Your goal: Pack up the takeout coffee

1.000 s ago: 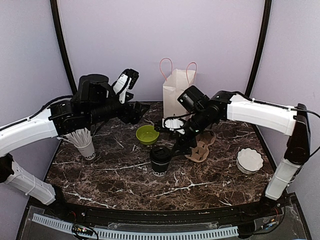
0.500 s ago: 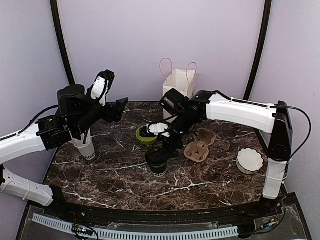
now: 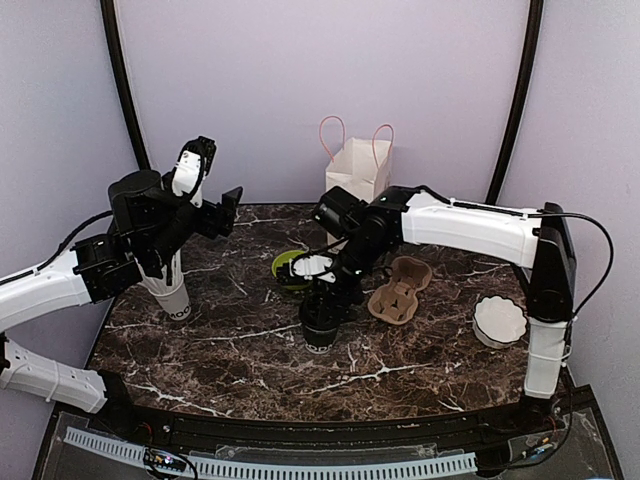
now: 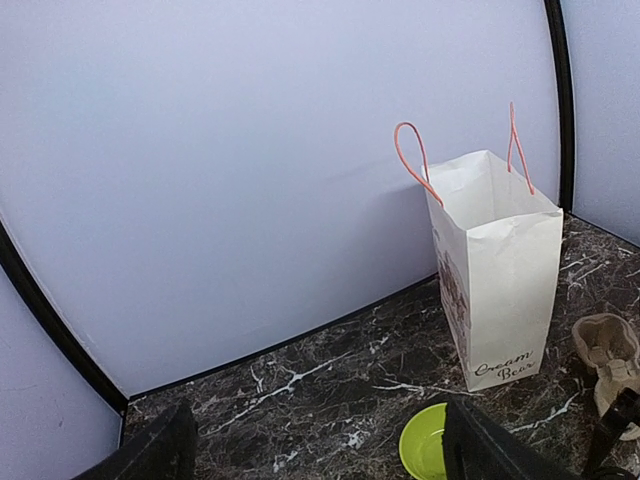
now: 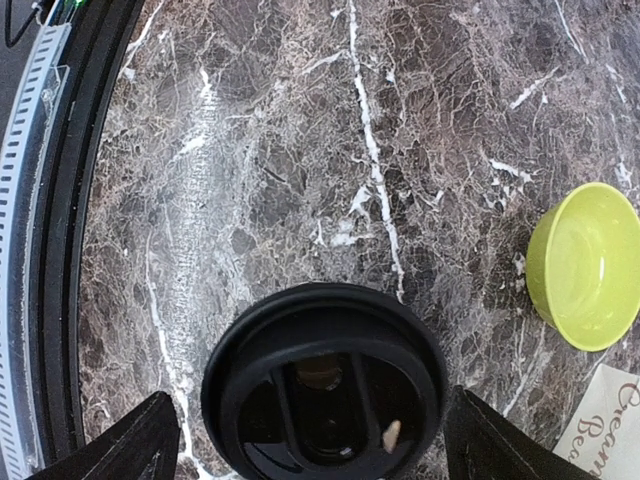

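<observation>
The takeout coffee (image 3: 320, 326) is a black paper cup with its black round lid on, standing at the table's middle. In the right wrist view the lid (image 5: 325, 385) fills the lower centre. My right gripper (image 3: 334, 293) hangs right above the cup, open; in its own view (image 5: 320, 452) one finger shows on each side of the lid, with a gap on both sides. My left gripper (image 3: 222, 207) is open and empty, raised above the table's back left; its view (image 4: 325, 452) looks at the back wall.
A white paper bag (image 3: 357, 176) with pink handles stands open at the back, also in the left wrist view (image 4: 497, 270). A lime-green bowl (image 3: 288, 270) and a cardboard cup carrier (image 3: 399, 291) flank the cup. A white cup of straws (image 3: 170, 291) stands left, a white scalloped dish (image 3: 498, 320) right.
My right gripper has moved left and down a little, staying over the coffee cup. My left arm has pulled back to the left and risen.
</observation>
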Tool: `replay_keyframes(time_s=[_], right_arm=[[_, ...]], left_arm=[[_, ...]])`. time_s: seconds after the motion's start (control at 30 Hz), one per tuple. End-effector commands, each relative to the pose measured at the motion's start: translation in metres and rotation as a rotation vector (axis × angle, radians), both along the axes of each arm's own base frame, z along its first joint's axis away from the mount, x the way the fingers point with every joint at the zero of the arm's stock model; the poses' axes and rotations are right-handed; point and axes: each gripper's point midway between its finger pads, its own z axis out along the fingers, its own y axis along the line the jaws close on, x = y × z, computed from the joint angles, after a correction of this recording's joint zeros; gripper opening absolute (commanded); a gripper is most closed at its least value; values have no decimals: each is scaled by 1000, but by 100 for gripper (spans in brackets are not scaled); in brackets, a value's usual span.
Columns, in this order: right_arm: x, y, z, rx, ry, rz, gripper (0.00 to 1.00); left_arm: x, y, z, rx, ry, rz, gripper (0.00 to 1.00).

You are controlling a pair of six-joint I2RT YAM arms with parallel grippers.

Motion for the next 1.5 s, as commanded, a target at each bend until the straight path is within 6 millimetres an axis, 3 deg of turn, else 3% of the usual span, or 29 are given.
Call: replay_keyframes(time_s=[0.0,0.27,0.4,0.67,0.83,1.03,1.17,1.27,1.47], right_arm=[[-5,4,-1,-13,-17,20,91],[-7,2,-9,-40,-14,8,88],[1,3,-13,-48,-49,-33,83],[3,4,-10,-44,-55,-55,76],[3,1,-16,-60,-58,-60,81],[6,2,-14,-58,-70,-73,77],[5,0,-3,-42,-75,-82,71],[9,-6,16,-18,-104,-109,70],[24,-38,58,53,-94,-190,68]], left_arm=[[0,8,9,-21,-31,20,87],[1,9,8,-20,-23,26,88],[2,9,8,-21,-22,25,88],[1,9,8,-21,-21,24,88],[2,9,7,-17,-19,26,87],[3,8,5,-11,-14,25,88],[4,6,3,-6,-9,21,87],[5,5,1,-3,-4,18,87],[6,4,-2,5,3,17,87]])
